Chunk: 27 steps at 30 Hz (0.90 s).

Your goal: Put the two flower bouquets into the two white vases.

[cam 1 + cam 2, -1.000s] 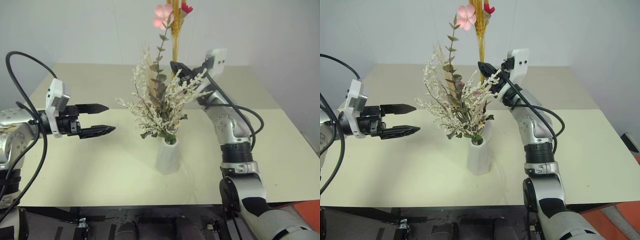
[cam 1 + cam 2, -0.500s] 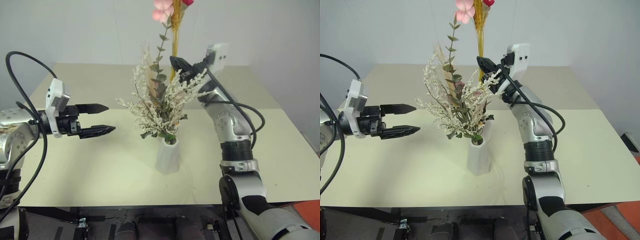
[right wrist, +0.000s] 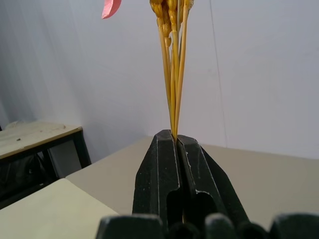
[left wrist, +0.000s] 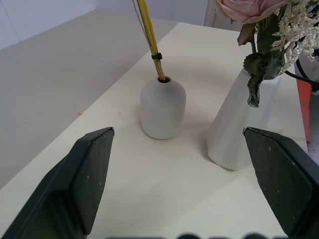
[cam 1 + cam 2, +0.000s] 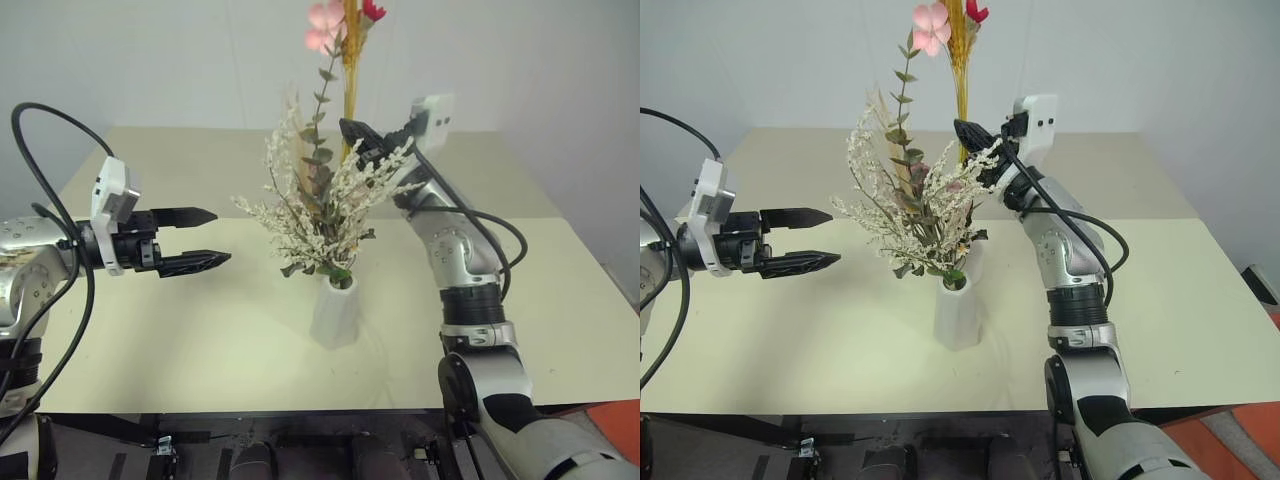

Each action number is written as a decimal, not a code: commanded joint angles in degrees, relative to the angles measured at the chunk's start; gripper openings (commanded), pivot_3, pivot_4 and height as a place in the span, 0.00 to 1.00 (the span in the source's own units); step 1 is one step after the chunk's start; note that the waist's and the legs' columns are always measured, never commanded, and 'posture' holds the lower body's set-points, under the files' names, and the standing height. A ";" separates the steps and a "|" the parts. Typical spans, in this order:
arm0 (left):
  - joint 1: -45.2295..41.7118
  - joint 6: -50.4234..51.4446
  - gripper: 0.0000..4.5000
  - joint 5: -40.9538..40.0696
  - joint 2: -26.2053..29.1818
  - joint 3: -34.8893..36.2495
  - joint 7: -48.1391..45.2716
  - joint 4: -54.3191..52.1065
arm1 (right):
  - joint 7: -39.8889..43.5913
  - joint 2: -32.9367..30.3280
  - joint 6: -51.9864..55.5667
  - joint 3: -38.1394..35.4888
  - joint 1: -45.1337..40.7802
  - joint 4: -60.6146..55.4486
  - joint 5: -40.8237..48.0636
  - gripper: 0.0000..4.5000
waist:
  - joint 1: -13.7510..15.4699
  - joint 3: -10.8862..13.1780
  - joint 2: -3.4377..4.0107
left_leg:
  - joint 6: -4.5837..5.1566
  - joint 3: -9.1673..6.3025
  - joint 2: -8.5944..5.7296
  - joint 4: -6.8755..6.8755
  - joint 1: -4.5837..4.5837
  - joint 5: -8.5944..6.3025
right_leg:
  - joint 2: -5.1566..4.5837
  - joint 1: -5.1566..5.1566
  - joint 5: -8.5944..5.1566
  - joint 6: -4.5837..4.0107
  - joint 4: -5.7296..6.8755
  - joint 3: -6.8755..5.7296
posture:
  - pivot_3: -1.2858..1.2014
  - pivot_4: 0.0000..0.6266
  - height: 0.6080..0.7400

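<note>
Behind the white bunch (image 5: 320,205), your right gripper (image 5: 968,132) has its jaws clamped on the yellow-orange stem bundle (image 3: 173,74), whose foot already sits in the rounded vase (image 4: 163,107). Your left gripper (image 5: 200,238) hangs with jaws apart, holding nothing, above the desk (image 5: 200,330). The white bunch stands in the tapered vase (image 5: 335,312). Judging by this, only the release remains. From the head views, foliage hides the rounded vase.

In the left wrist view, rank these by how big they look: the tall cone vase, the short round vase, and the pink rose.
1. Tall cone vase, though it stands nearer the camera, so its lead may be partly nearness.
2. Short round vase.
3. Pink rose, cut off by the picture's edge, so its full size is unsure.
</note>
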 commanded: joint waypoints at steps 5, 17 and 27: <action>-1.27 -0.36 1.00 -0.40 0.84 0.73 -0.15 -0.76 | 0.00 0.16 -0.99 0.20 0.58 -3.72 0.19 0.00 | -0.02 0.00 0.00 | 0.00 0.00 0.00 0.00 0.00 0.00 | 0.00 0.00 0.00 0.00 0.00 0.00 | 0.52 0.24 1.00; -1.23 -0.46 1.00 -0.29 0.95 0.76 -0.21 -0.66 | 0.28 0.20 -2.65 1.19 1.91 -2.91 -1.57 0.00 | 0.01 0.00 0.00 | 0.00 0.00 0.00 0.00 0.00 0.00 | 0.00 0.00 0.00 0.00 0.00 0.00 | 0.52 0.24 1.00; -1.23 -0.47 1.00 -0.19 1.06 0.71 -0.32 -0.48 | 0.01 0.63 -3.24 1.73 2.93 -3.36 -2.21 0.00 | 0.00 0.00 0.00 | 0.00 0.00 0.00 0.00 0.00 0.00 | 0.00 0.00 0.00 0.00 0.00 0.00 | 0.52 0.24 1.00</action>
